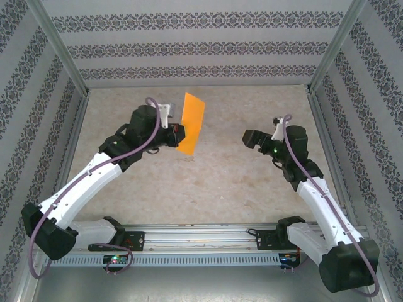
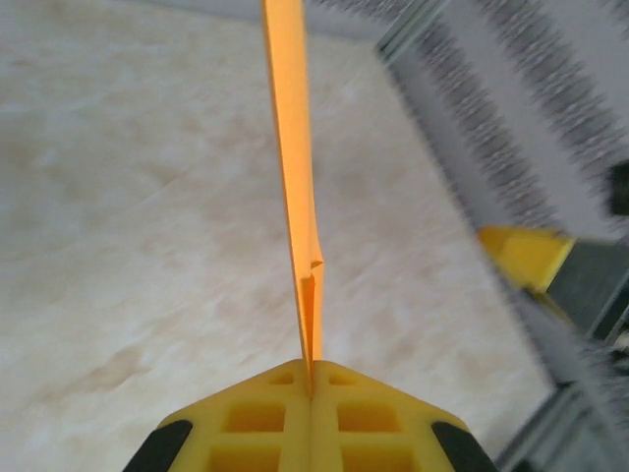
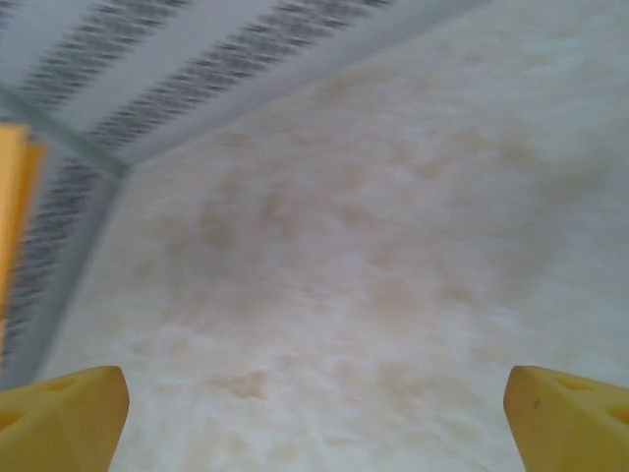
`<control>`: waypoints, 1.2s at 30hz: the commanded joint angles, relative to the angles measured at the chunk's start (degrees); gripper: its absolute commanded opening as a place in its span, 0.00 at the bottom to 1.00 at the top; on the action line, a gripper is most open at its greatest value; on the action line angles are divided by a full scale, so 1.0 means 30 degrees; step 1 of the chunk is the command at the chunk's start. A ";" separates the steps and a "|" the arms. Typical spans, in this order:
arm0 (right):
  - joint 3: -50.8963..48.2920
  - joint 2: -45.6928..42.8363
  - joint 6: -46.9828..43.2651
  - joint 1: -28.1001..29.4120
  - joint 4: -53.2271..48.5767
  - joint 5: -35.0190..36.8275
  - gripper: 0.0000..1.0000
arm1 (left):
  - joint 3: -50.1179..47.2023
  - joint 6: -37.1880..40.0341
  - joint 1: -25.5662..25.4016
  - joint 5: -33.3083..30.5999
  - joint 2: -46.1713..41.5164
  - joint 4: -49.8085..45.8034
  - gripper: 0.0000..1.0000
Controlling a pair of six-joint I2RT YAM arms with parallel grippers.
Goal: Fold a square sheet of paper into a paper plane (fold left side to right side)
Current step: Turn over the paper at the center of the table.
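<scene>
1. Upper centre of the top view: sheet of paper (image 1: 191, 124), bright orange, folded to a narrow oblong, held upright and slightly tilted above the worktop (image 1: 220, 189), apparently clear of it.
2. Clamped at its lower edge, on the frame's left side, by the left end effector (image 1: 181, 133); yellow fingers (image 2: 246, 423) pressed flat together on it in the left wrist view, no gap showing.
3. Right of centre in the top view: right end effector (image 1: 252, 139), spread wide, grasping nothing, well apart from the paper; yellow fingertips (image 3: 59, 413) in the lower corners of the right wrist view, bare worktop between.
4. Edge-on in the left wrist view: a thin orange blade rising from bottom centre to top, two layers visible near the grip, with a small step where they part.
5. Handling, as a judgement: very light, thin, smooth; stiffened only along the crease, floppy elsewhere; easily slipped, creased by mistake or torn under a hard pull.
6. Likely best hold: a flat, gentle pinch near an edge or corner, close to the crease; the free far edge for a second grip.
7. Worktop matte, mottled beige, stone-like; walls (image 1: 189, 50) pale with dark ornamental bands.
</scene>
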 commanded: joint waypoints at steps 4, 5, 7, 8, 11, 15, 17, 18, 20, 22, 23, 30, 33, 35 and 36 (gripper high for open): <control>-0.0582 -0.0233 -0.0669 -0.1349 -0.4214 0.4551 0.98 | 0.2941 0.0980 -0.4452 -1.1994 0.2536 -1.0278 0.00; -0.0671 -0.0166 -0.0472 -0.1481 -0.4456 0.4987 0.98 | 0.3520 0.0422 -0.5036 -1.3193 0.3320 -1.1469 0.00; -0.0792 -0.0036 -0.0148 -0.1686 -0.4794 0.5687 0.98 | 0.4638 -0.1108 -0.5943 -1.5051 0.4903 -1.3767 0.00; -0.0867 0.0026 -0.0055 -0.1768 -0.4929 0.5957 0.98 | 0.5208 -0.1822 -0.6335 -1.5743 0.5764 -1.4745 0.00; -0.1134 0.0077 0.0174 -0.1942 -0.4963 0.6402 0.98 | 0.6547 -0.3665 -0.7290 -1.7248 0.7883 -1.6879 0.00; -0.1547 -0.0286 0.0461 -0.2154 -0.4883 0.6769 0.98 | 0.7192 -0.5254 -0.7689 -1.7439 1.0026 -1.7439 0.00; -0.1754 -0.0517 0.0477 -0.2250 -0.4737 0.6726 0.98 | 0.7104 -0.5814 -0.7712 -1.6974 1.0868 -1.7107 0.00; -0.1861 -0.0623 0.0441 -0.2296 -0.4685 0.6682 0.98 | 0.7097 -0.6061 -0.7727 -1.6722 1.1314 -1.7014 0.00; -0.2075 -0.0743 0.0333 -0.2363 -0.4564 0.6514 0.98 | 0.6961 -0.6463 -0.7712 -1.6351 1.2030 -1.6868 0.00; -0.2281 -0.0779 0.0238 -0.2451 -0.4451 0.6330 0.98 | 0.6917 -0.6660 -0.7685 -1.5929 1.2695 -1.6633 0.00; -0.2370 -0.0774 0.0184 -0.2484 -0.4354 0.6195 0.98 | 0.6831 -0.6680 -0.7661 -1.5656 1.2962 -1.6381 0.00; -0.2811 -0.0492 0.0007 -0.2923 -0.3711 0.5096 0.98 | 0.6487 -0.6223 -0.7087 -1.2739 1.4286 -1.4011 0.00; -0.2864 -0.0320 -0.0099 -0.3101 -0.3564 0.4772 0.98 | 0.6373 -0.6048 -0.6952 -1.1584 1.4639 -1.3081 0.00; -0.2956 -0.0253 -0.0098 -0.3213 -0.3422 0.4574 0.98 | 0.6317 -0.5891 -0.6841 -1.0839 1.4873 -1.2526 0.02; -0.3002 -0.0201 -0.0091 -0.3270 -0.3327 0.4424 0.98 | 0.6328 -0.5825 -0.6779 -1.0451 1.5019 -1.2274 0.03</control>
